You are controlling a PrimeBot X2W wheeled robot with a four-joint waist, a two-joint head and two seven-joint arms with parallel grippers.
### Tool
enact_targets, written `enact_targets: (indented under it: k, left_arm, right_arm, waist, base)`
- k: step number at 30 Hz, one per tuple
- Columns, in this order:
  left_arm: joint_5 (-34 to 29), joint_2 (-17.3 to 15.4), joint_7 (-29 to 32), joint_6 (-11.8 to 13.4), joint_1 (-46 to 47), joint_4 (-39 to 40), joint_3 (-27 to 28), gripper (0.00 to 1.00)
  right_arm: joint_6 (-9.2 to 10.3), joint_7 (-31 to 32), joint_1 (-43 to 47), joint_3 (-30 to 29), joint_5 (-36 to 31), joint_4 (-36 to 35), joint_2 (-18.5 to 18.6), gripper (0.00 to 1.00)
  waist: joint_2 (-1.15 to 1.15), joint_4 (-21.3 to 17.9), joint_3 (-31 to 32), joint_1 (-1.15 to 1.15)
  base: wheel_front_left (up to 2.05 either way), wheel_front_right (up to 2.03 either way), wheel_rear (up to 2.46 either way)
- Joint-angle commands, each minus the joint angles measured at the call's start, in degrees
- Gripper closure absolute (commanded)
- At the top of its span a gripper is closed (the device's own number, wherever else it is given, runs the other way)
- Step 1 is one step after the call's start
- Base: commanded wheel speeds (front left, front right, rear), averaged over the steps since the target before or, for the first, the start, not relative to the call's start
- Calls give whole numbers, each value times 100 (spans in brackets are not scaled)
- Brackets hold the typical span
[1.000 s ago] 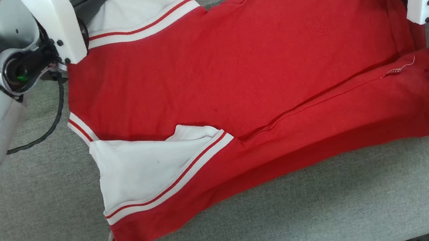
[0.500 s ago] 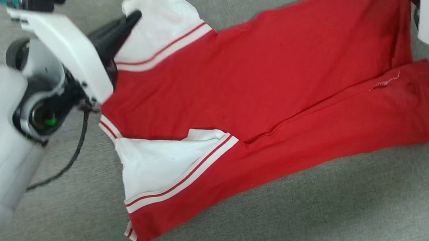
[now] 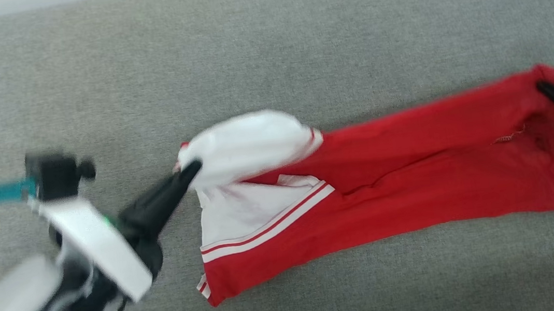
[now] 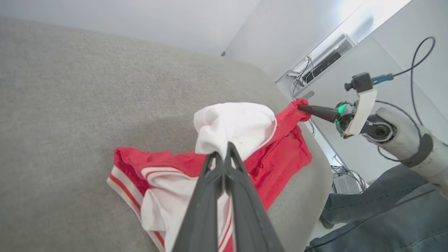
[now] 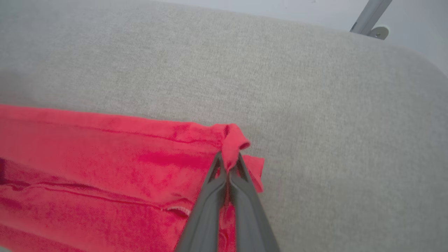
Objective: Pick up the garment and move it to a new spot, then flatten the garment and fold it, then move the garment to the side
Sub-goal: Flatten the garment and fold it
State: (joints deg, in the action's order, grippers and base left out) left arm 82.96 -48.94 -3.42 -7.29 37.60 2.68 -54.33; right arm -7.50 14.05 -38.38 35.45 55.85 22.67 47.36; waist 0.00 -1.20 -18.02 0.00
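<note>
The garment, a red shirt with white sleeves and striped trim, lies across the grey cushion with its far edge raised. My left gripper is shut on the white sleeve at the left end; in the left wrist view the same gripper pinches the bunched sleeve. At the right edge of the head view my right gripper is shut on the red hem corner. The right wrist view has that gripper clamped on a twist of red cloth, the garment stretching away to its left.
The grey cushion runs wide and bare beyond the garment. In the left wrist view its rounded end drops off near a person's leg in jeans, with cables and equipment on the floor.
The right gripper closed on the hem corner. Both grippers have carried the garment's far edge toward the near edge, doubling the red body over. The head camera also tilted up.
</note>
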Motion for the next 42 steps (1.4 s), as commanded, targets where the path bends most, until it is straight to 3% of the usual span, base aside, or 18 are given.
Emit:
enact_targets:
  k: [1,4,7,17,18,19,20,21,22,24,25,32,37,42]
  left_arm:
    - [131,-148,-244,32,-366,159,37,100]
    - [196,-215,-593,73,-906,390,-46,100]
    - [244,-60,-774,76,-1194,397,-136,100]
    - [183,568,-912,31,-1190,-602,-238,100]
    - [176,616,-927,33,-1169,-705,-233,94]
    - [122,651,-919,33,-1145,-808,-250,85]
    - [65,684,-929,26,-1125,-888,-268,71]
    - [-3,707,-953,31,-1108,-976,-274,57]
    - [-47,740,-973,30,-1101,-1048,-291,30]
    - [-82,838,-1026,22,-1136,-1113,-258,6]
    - [-99,867,-1051,23,-1176,-1143,-212,0]
    - [-683,1145,-1171,238,-1468,-1275,161,0]
    - [-1681,1737,-1179,342,-2014,-1480,1195,0]
    - [-3184,2385,-1181,478,-2574,-1754,2242,0]
  right_arm:
    - [2,-92,333,-164,25,-112,83,100]
    - [2,-198,902,-462,55,-259,37,100]
    - [2,-260,1316,-746,76,-326,-100,100]
    - [2,-307,1555,-1263,-538,-21,-668,100]
    - [2,-295,1550,-1288,-614,-5,-727,72]
    - [2,-321,1549,-1326,-676,-2,-790,52]
    - [2,-331,1567,-1372,-727,1,-834,13]
    - [2,-330,1596,-1420,-769,-5,-859,0]
    - [2,-343,1633,-1484,-786,-21,-881,0]
    - [2,-329,1726,-1627,-768,-52,-930,0]
    - [2,-288,1771,-1689,-755,-73,-942,0]
    - [2,84,2025,-2041,-650,203,-1104,0]
    - [3,354,2209,-2211,-380,699,-1235,0]
    - [11,556,2309,-2349,-248,1069,-1205,0]
  waist:
    - [0,51,54,0]
    - [0,73,28,0]
    - [0,107,-41,0]
    - [0,82,-196,0]
    - [0,77,-188,0]
    - [0,70,-173,0]
    - [0,66,-147,0]
    - [0,64,-117,0]
    - [0,67,-83,0]
    - [0,84,-12,0]
    - [0,98,25,0]
    - [0,351,218,0]
    - [0,669,373,0]
    - [0,927,486,0]
  base:
    - [0,0,0]
    - [0,0,0]
    - [0,0,0]
    - [0,0,0]
    - [0,0,0]
    - [0,0,0]
    - [0,0,0]
    - [0,0,0]
    - [0,0,0]
    - [0,0,0]
    - [0,0,0]
    - [0,0,0]
    - [0,0,0]
    - [0,0,0]
